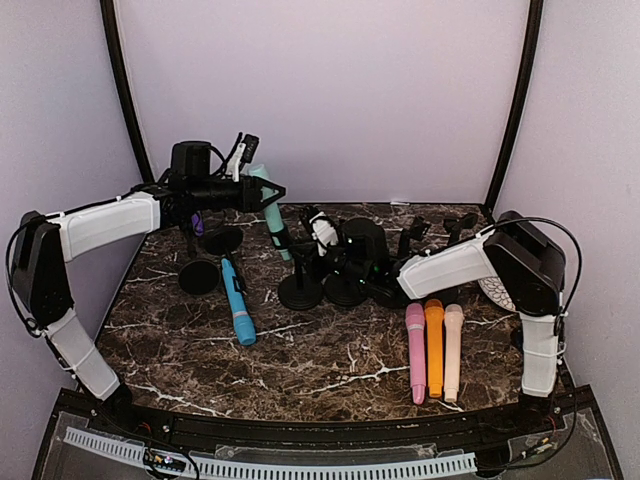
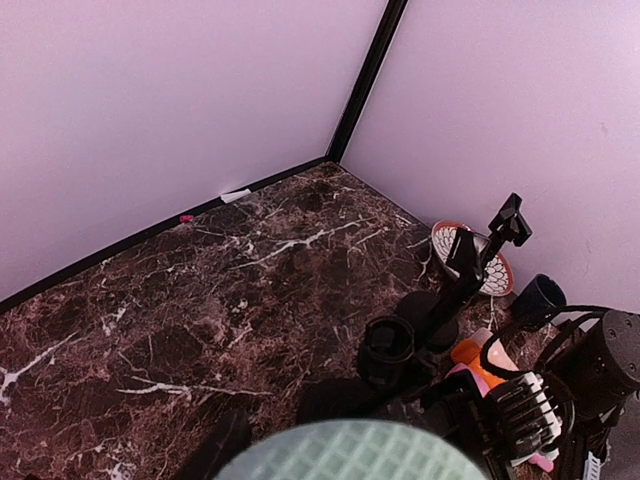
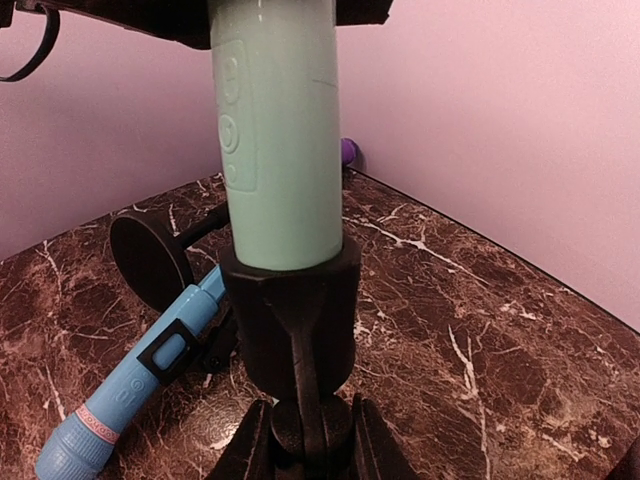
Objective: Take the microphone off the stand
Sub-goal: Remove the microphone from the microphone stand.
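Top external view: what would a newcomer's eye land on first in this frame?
First, the mint-green microphone standing in a black stand at the back left, with the left gripper clamped around its upper body. Next, the row of pink, orange and peach microphones lying side by side at the front right. A blue microphone lies flat left of centre.

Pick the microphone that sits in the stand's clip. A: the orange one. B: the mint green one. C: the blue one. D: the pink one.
B: the mint green microphone has its lower end seated in the black clip of the stand, whereas the blue microphone, pink microphone and orange microphone lie flat on the table.
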You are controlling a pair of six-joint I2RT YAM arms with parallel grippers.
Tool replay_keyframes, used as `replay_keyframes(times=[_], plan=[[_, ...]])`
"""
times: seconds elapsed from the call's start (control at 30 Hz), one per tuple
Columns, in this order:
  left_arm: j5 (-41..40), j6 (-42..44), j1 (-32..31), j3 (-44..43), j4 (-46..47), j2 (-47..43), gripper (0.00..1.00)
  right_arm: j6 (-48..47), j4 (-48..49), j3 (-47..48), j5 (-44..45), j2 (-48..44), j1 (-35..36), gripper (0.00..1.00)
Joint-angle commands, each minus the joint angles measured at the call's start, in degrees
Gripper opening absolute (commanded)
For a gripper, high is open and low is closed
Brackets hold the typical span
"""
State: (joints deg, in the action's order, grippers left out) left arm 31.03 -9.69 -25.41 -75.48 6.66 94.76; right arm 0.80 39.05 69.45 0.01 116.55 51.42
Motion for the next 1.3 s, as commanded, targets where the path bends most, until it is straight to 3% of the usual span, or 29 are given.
replay_keyframes(times=[0.0, 0.2, 0.4, 0.67, 0.93, 1.27], plan=[[0.9, 6.0, -2.0, -0.4, -1.6, -3.6, 0.15, 0.3, -4.9, 1.6, 4.1, -1.2, -0.4, 0.0], [-1.5, 7.4, -2.8, -1.4, -3.9, -3.8, 0.09, -0.4, -6.1, 1.7, 4.7, -1.0, -0.4, 0.0], [-5.7, 3.2, -2.3, -4.4, -7.1, -3.3, 0.0, -2.7, -6.1, 0.7, 5.3, -1.6, -0.3, 0.0], [-3.8, -2.6, 2.0, -4.4, -7.8, -3.6, 0.0, -6.0, -6.9, -0.5, 7.8, -2.1, 0.5, 0.0], [-3.2, -2.3, 5.0, -2.5, -6.9, -4.5, 0.0, -7.6, -7.8, -1.0, 8.9, -1.9, 0.8, 0.0], [7.6, 2.8, 4.6, 3.9, 4.1, -8.3, 0.0, -5.5, -10.0, 0.3, 9.9, -1.2, 0.8, 0.0]])
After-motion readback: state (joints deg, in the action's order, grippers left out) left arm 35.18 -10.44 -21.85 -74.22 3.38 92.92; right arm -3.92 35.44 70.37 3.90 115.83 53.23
